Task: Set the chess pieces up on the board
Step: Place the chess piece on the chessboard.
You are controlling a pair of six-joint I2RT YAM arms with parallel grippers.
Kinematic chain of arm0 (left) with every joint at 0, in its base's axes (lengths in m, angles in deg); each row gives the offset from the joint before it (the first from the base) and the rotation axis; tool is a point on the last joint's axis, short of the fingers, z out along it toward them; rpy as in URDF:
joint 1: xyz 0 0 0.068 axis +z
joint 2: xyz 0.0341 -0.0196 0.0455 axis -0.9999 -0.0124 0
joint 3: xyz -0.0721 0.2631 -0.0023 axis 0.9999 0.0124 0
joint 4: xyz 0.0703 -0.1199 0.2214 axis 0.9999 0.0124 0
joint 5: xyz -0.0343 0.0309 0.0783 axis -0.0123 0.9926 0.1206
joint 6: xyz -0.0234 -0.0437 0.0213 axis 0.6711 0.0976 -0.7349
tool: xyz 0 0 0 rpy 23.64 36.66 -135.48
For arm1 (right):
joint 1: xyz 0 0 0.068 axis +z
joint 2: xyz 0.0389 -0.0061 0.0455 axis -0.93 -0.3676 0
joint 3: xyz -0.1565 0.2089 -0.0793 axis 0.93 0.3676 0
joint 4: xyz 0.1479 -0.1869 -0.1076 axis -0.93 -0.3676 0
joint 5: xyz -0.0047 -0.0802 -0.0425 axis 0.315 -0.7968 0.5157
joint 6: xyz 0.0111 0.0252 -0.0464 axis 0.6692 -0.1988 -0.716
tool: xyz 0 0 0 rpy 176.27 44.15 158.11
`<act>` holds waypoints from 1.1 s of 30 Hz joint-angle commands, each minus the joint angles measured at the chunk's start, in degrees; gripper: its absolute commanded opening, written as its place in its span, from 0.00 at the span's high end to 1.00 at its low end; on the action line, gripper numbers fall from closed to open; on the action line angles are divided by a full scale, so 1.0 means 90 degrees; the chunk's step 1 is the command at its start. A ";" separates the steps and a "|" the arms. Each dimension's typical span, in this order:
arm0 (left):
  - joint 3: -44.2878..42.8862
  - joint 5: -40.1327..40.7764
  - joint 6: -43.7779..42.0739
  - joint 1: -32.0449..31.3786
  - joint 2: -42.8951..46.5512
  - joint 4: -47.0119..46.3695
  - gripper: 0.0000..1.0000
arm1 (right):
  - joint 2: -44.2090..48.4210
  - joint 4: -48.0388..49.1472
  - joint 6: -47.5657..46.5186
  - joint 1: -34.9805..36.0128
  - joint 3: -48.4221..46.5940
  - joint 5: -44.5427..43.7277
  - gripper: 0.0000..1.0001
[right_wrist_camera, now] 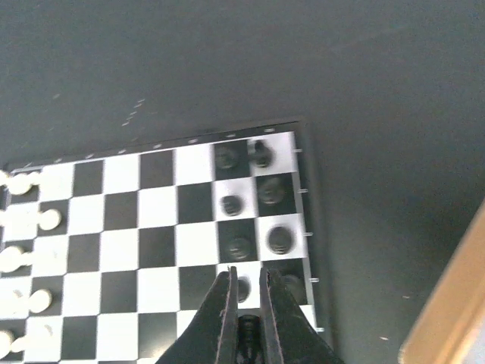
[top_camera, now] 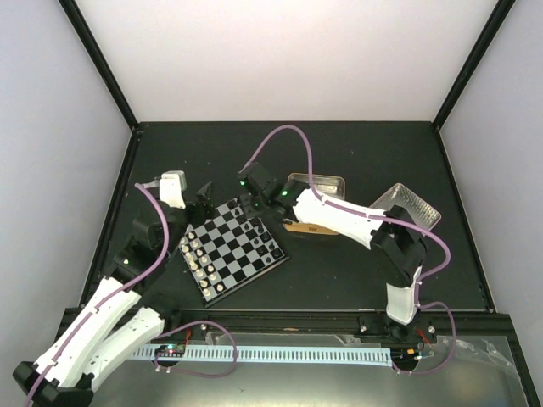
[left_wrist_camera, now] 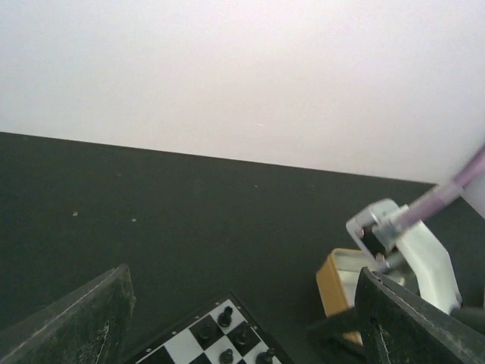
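The board (top_camera: 222,229) lies at the table's middle left, turned at an angle. Black chess pieces (top_camera: 259,231) fill its right-hand rows, and cream-white pieces (top_camera: 199,264) line its left edge. My right gripper (right_wrist_camera: 246,282) hovers over the black rows, shut on a small black chess piece (right_wrist_camera: 248,334) pinched between its fingers. Several black pieces (right_wrist_camera: 280,240) stand on the squares just ahead of it. My left gripper (left_wrist_camera: 246,334) hangs open and holds nothing, just off the board's far corner (left_wrist_camera: 186,343), where several black pieces (left_wrist_camera: 225,316) show.
A gold-rimmed tin (top_camera: 322,182) sits behind the right arm, with its silver lid (top_camera: 416,208) further right. In the left wrist view the tin (left_wrist_camera: 335,284) and the right arm's wrist (left_wrist_camera: 413,246) are at the right. Black frame rails edge the table.
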 commanded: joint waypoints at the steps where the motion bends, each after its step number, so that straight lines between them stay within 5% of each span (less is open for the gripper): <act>1: 0.0067 0.0843 0.0273 0.0060 0.0290 0.0156 0.18 | -0.0325 -0.0209 -0.0525 0.0330 -0.0231 0.0047 0.97; 33: 0.0146 0.1074 0.0330 0.0058 0.0417 0.0175 0.16 | -0.1428 -0.0580 -0.0899 0.0836 -0.0290 -0.0107 0.95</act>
